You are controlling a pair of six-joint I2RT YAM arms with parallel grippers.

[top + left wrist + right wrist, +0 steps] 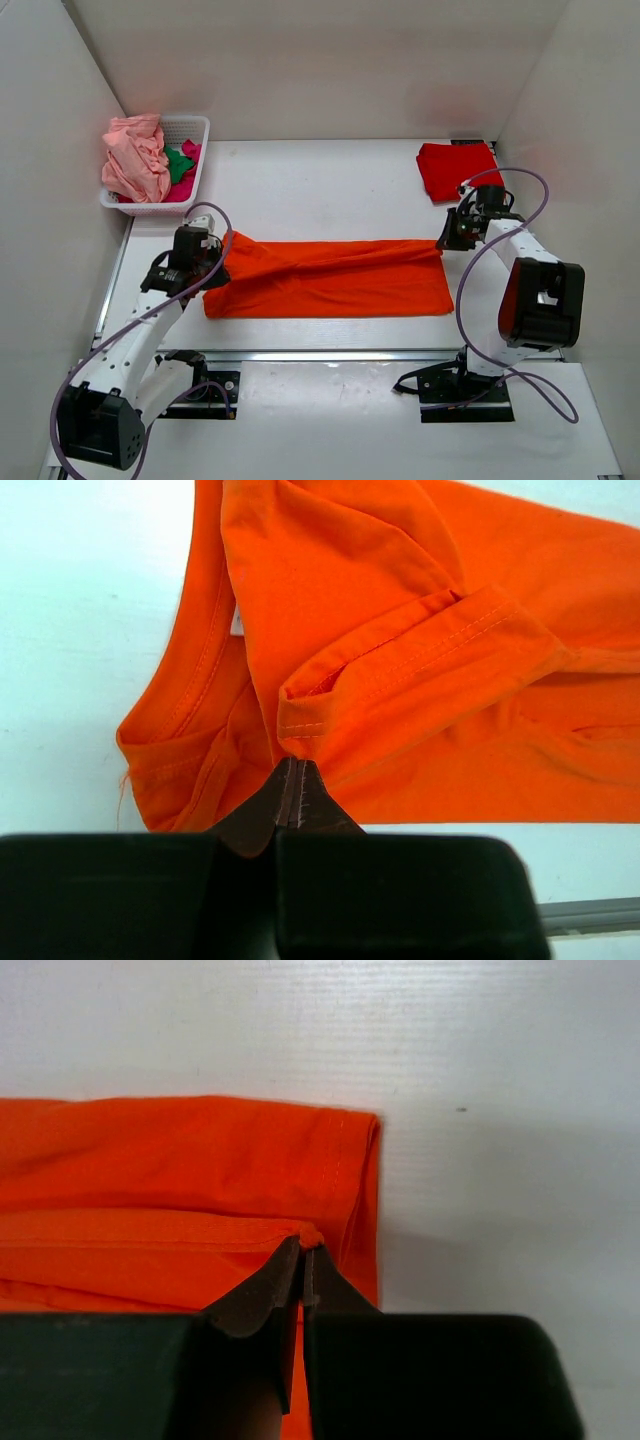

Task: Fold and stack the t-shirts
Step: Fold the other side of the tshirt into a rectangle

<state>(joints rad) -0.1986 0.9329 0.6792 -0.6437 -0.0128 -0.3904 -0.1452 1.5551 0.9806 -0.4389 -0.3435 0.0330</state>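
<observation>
Lying stretched, orange t-shirt (330,282), left claw (298,775) pinching sleeve end, right claw (306,1258) pinching hem corner

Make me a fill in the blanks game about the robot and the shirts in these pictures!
1. The left gripper and right gripper pinch, in their fingers, a t-shirt whose colour is ___.
2. The folded red t-shirt lies on the robot's ___ side.
3. The pink t-shirt is heaped in the white ___.
Missing words: orange; right; basket.
</observation>
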